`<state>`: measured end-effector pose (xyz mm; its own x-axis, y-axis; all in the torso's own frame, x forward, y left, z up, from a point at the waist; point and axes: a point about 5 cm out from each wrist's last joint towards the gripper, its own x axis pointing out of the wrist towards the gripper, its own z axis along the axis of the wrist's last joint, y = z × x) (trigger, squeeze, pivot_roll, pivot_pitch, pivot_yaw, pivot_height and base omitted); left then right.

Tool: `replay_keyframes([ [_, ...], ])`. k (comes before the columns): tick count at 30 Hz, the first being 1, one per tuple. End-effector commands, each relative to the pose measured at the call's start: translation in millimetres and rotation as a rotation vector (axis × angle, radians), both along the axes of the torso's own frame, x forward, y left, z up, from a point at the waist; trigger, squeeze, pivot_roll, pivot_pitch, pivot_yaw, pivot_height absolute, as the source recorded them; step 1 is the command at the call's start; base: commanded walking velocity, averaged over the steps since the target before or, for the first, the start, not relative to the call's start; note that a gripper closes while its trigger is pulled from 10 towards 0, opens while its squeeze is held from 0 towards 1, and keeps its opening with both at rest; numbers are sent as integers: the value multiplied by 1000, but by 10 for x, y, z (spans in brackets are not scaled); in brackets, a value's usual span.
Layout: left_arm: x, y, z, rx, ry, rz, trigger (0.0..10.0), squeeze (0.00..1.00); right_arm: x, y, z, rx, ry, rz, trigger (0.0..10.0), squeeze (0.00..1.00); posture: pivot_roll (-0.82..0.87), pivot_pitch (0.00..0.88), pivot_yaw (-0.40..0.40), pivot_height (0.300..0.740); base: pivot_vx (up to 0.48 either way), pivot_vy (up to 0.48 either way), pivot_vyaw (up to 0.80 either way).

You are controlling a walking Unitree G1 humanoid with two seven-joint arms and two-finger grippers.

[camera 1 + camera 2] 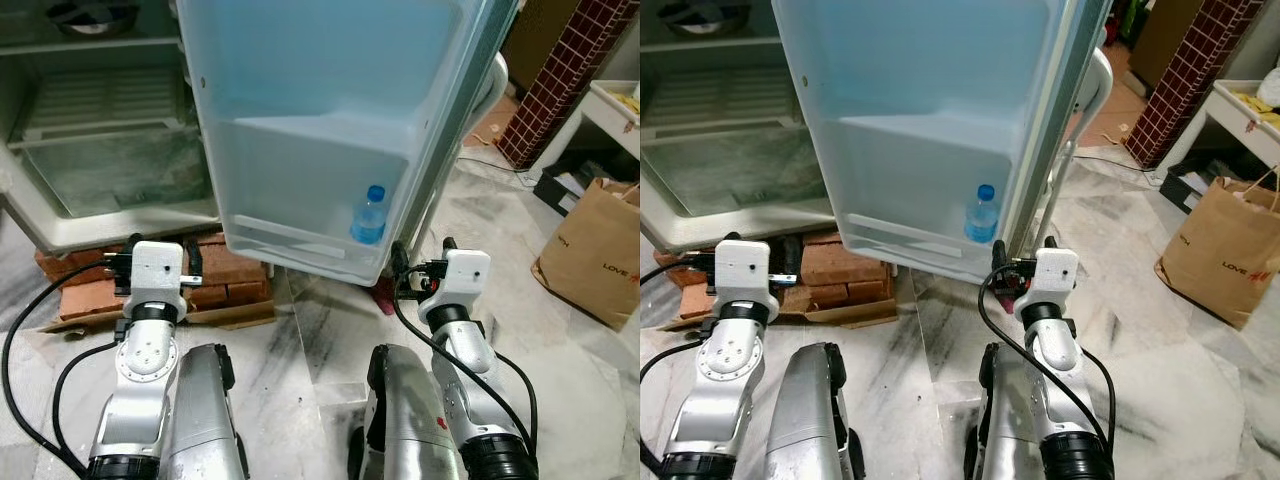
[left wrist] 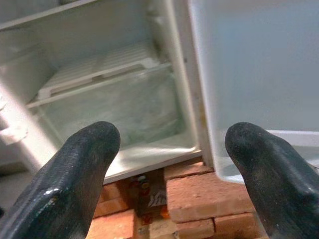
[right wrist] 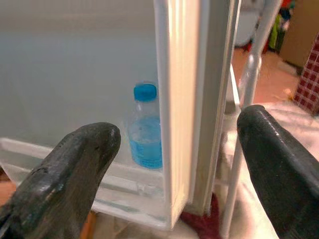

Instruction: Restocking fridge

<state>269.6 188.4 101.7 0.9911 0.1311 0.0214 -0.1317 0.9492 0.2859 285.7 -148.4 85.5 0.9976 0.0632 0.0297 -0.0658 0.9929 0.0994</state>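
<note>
While door open — one bottle [image 1: 368, 215].

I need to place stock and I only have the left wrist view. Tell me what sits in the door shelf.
Observer: One water bottle with a blue cap stands upright in the bottom shelf of the fridge door, at its outer end.
Operator: Report the right gripper.
Observer: The right gripper is open and empty, its fingers either side of the door's edge, not touching it.
Operator: Say what's to my right on the floor.
Observer: A brown paper bag stands on the marble floor, right of the door.
</note>
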Motion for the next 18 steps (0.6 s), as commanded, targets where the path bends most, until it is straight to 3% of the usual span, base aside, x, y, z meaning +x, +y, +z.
replay_keyframes([
  [1, 25, -66, -23, 5, 2, -31, 10000, 0, 12, -20, 92, 18, -34, -4, 10000, 0, 109, 0, -41, 519, 0, 0, 0],
  [18, 19, -56, -67, -13, 7, -34, 10000, 0, 95, -53, 247, 42, -52, -1, 10000, 0, 90, 10, -47, 634, 0, 0, 0],
])
